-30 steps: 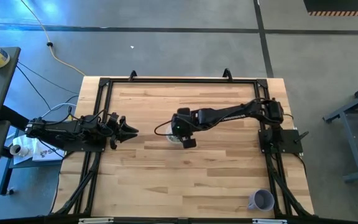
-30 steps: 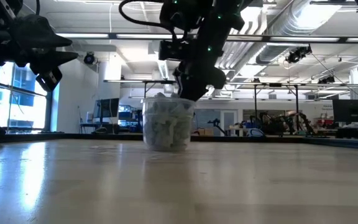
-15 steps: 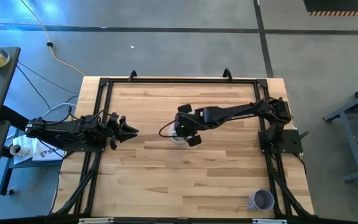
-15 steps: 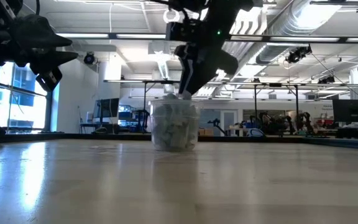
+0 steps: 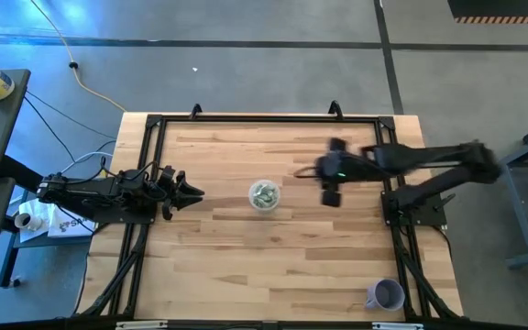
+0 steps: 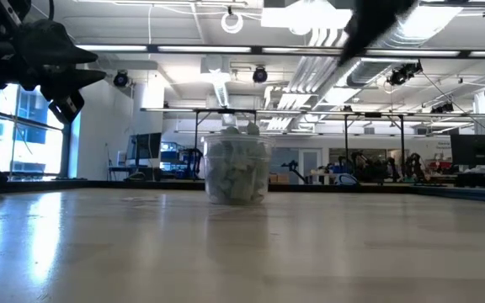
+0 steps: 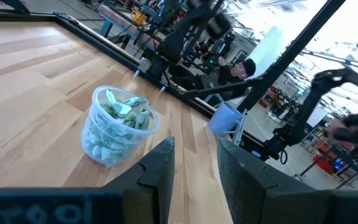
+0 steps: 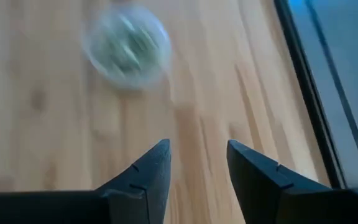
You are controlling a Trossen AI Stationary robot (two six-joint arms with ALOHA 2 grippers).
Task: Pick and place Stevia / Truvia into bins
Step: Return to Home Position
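While the left pincer point(image 5: 191, 192) hangs at the left edge of the counter point(image 5: 218, 266) with its two fingers point(image 7: 159, 167) spread apart and nothing between them, the clear cup point(image 5: 264, 195) stands upright near the middle of the counter, heaped to its rim with green and white sweetener packets point(image 7: 124, 109). Right of the cup and well clear of it, the right pincer point(image 5: 331, 186) is above the counter, fingers point(image 8: 148, 174) likewise parted and empty, and a lavender cup point(image 5: 385, 295) stands at the near right corner
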